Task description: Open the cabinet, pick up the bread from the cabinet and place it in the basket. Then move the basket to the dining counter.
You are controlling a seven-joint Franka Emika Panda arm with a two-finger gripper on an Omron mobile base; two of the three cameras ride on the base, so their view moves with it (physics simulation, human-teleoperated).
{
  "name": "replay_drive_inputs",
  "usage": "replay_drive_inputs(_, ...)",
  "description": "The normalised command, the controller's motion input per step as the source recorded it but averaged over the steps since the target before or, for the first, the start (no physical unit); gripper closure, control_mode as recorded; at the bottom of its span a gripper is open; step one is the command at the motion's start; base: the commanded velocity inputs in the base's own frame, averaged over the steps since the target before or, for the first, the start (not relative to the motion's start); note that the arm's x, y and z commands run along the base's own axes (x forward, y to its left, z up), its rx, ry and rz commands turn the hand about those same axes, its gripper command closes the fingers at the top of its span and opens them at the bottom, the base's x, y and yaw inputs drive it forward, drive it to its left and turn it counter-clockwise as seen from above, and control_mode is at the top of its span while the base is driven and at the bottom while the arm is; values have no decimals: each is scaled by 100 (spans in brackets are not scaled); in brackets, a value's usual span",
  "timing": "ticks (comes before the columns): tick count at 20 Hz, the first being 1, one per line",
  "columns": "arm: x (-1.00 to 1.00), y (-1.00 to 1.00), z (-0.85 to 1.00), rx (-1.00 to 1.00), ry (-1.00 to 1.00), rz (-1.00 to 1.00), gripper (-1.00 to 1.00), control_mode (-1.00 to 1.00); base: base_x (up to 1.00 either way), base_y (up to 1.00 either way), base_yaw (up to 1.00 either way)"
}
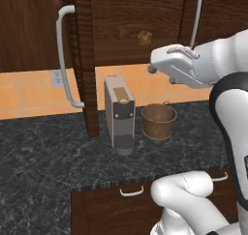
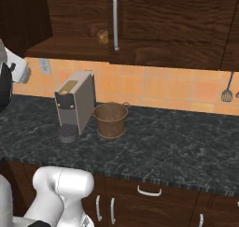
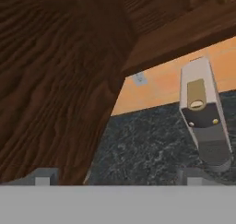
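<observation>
**Cabinet door swung open, bread on the shelf, claw spread wide and empty**

No brand, label or readable writing shows on anything here; the coffee machine (image 1: pixel 119 114) carries only a plain gold plate on top and two small gold dots on its dark front.

In the left base view, going left to right: the open door (image 1: pixel 83 60) of the cabinet (image 1: pixel 131 21) stands edge-on with its long curved silver handle (image 1: pixel 65 55) toward the camera. A white wall outlet (image 1: pixel 56 77) sits on the orange tiles behind it. Next comes the grey coffee machine on the black granite counter (image 1: pixel 43 156), then the basket (image 1: pixel 158 121) just beside it, upright and empty. Above, on the cabinet shelf, lies the bread (image 1: pixel 144 36), a small golden bun well back in the shadow. The robot's white hand hangs in front of the shelf, right of the bun.

The right base view adds what the other lacks: a closed cabinet door with its upright handle (image 2: pixel 115 20) just right of the bread (image 2: pixel 102 36), and a dark spatula (image 2: pixel 227 93) hanging on the tiles far right.

The hand view looks past the door's wood grain down at the outlet and the coffee machine. The gripper (image 3: pixel 117 178) has its two tips set far apart at the bottom, nothing between them.
</observation>
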Motion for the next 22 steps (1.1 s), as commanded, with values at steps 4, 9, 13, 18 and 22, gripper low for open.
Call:
replay_drive_inputs(4, -1, -100, 18, -22, -19, -8, -100, -100, 0, 0, 0)
replay_drive_inputs(9, 13, -100, 1, -23, -24, -7, -100, -100, 0, 0, 0)
replay_drive_inputs(13, 33, -100, 16, -13, -8, -15, -100, -100, 0, 0, 0)
replay_drive_inputs(18, 54, -81, 53, 0, 14, -14, -100, -100, 0, 0, 0)
replay_drive_inputs(22, 100, -5, 17, 0, 6, -16, -100, -100, 0, 0, 0)
